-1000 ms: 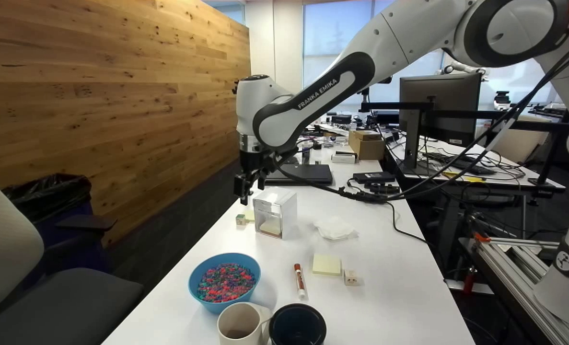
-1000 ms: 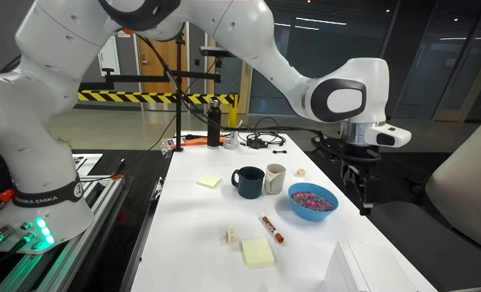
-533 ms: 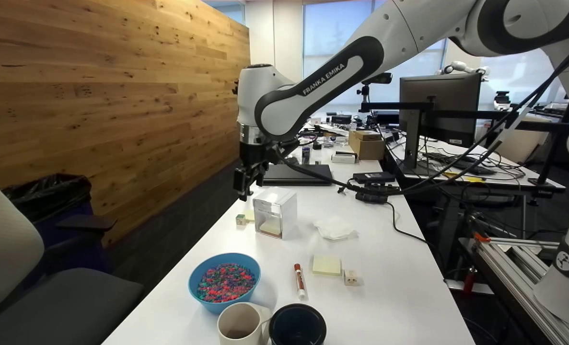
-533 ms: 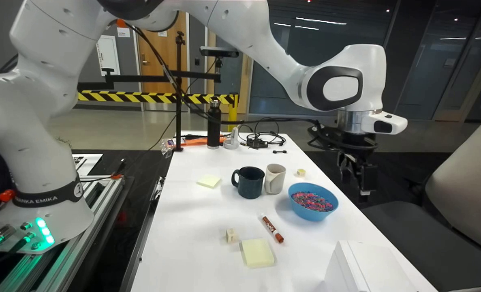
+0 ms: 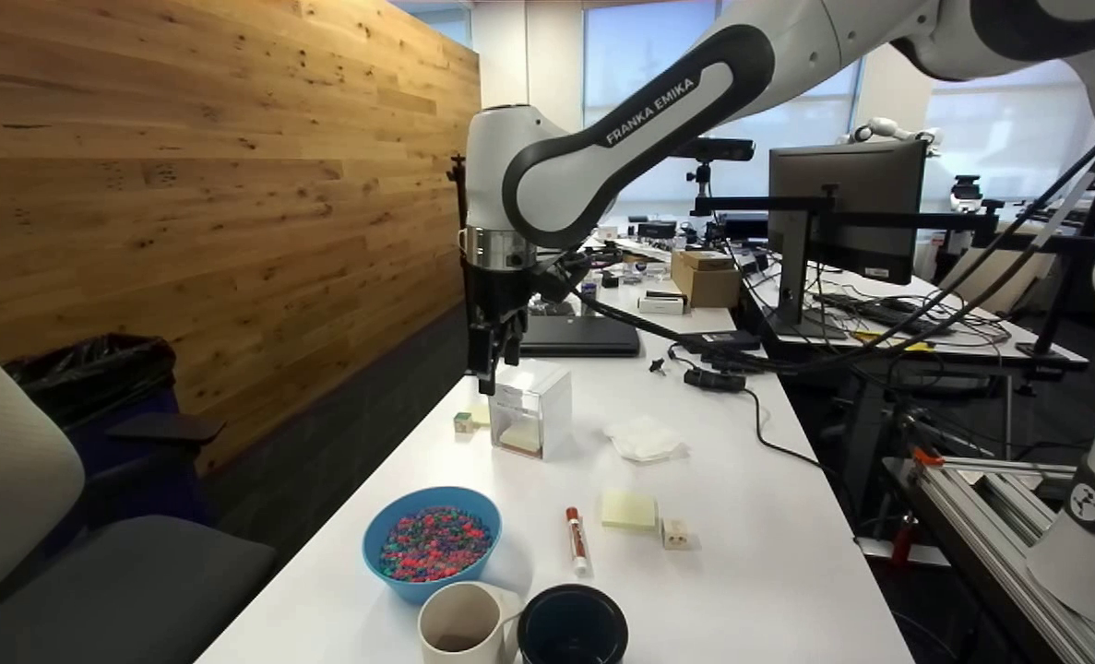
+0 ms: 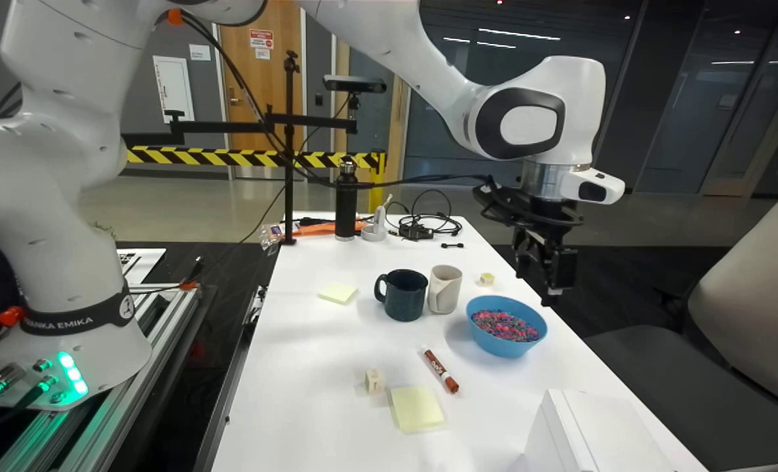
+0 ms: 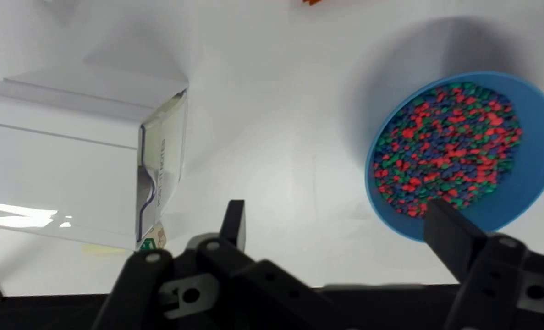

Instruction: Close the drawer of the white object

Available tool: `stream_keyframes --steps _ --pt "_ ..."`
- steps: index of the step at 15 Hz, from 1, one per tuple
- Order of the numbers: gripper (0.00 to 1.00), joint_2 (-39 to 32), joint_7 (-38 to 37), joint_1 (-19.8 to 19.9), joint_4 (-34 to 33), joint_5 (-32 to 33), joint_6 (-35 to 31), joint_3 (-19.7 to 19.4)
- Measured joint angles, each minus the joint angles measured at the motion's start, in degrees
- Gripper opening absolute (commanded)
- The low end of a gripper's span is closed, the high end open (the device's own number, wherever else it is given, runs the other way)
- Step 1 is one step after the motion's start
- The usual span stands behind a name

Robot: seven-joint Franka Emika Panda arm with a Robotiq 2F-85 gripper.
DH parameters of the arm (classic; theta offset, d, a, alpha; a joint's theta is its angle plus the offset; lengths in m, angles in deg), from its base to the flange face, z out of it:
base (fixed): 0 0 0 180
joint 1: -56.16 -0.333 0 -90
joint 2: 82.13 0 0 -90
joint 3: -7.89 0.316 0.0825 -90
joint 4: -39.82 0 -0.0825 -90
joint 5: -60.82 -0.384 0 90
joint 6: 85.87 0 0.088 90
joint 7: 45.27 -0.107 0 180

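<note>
The white box [image 7: 61, 172] sits below our spread hand [image 7: 335, 214], off to one side. We now have the hand farther in over the table [image 5: 741, 498], likely lining up to push its drawer [image 7: 167, 144] in.
</note>
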Motion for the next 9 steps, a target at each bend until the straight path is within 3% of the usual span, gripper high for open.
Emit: stream_keyframes --steps 9 --pt "1.0 3.6 -0.3 -2.3 7.4 -0.1 1.0 1.4"
